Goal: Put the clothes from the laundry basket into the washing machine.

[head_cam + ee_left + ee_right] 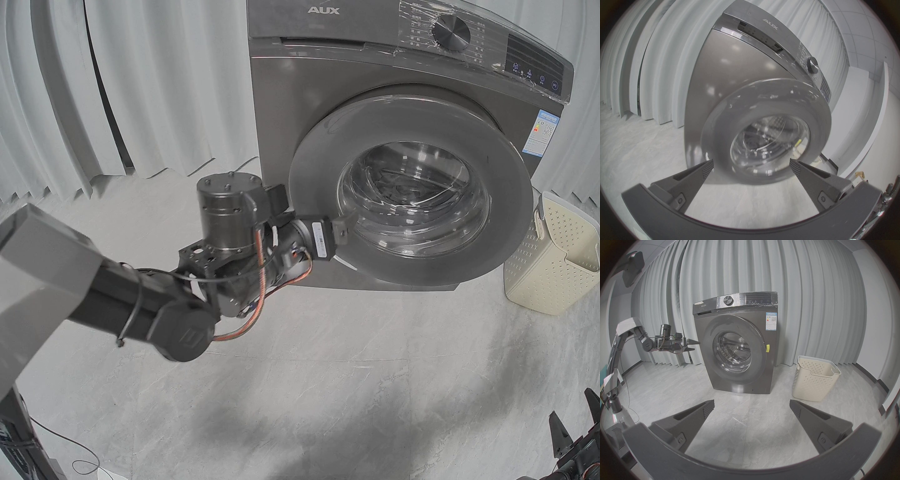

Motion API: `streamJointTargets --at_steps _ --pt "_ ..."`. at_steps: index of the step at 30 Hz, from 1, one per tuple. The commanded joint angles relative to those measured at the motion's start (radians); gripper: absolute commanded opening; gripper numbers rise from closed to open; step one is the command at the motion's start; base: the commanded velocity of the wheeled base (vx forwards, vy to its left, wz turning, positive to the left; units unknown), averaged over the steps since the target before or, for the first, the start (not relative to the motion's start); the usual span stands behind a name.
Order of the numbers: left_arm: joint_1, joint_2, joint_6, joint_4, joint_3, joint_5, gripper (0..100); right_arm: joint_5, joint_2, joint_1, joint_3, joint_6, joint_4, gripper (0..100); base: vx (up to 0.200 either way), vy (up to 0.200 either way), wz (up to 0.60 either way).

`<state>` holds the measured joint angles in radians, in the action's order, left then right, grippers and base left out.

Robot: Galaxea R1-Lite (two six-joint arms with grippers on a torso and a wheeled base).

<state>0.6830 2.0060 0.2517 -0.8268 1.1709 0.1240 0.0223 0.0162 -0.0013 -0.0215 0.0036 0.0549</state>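
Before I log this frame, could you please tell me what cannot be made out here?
Laundry basket contents: its own walls hide them in the right wrist view; the head view's edge cuts it off.
What lies behind the washing machine door: glare on its glass, head view.
Right claw: cut by the head view's corner.

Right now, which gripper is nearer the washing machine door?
Left. The left gripper, open, is just at the left rim of the washing machine door. The right gripper hangs low and well back from it, on the laundry basket side.
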Motion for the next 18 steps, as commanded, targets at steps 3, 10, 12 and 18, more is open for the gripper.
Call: streamJointTargets --at_steps 3,10,12,18 --pt "0.096 -0.641 -0.023 0.011 -0.665 -0.004 100 0.001 -0.015 0.0 0.0 -0.004 0.0 100 0.0 0.0 0.0" --pt "-0.049 -1.032 -0.184 0.087 -1.001 -0.02 100 0.001 -0.015 0.0 0.0 -0.004 0.0 100 0.0 0.0 0.0" --pt "-0.086 -1.09 -0.207 0.104 -1.05 -0.02 100 -0.001 -0.015 0.0 0.0 -0.004 0.0 100 0.0 0.0 0.0" --pt "-0.293 -1.36 -0.238 0.201 -1.145 -0.023 100 0.001 -0.015 0.0 0.0 -0.004 0.0 100 0.0 0.0 0.0"
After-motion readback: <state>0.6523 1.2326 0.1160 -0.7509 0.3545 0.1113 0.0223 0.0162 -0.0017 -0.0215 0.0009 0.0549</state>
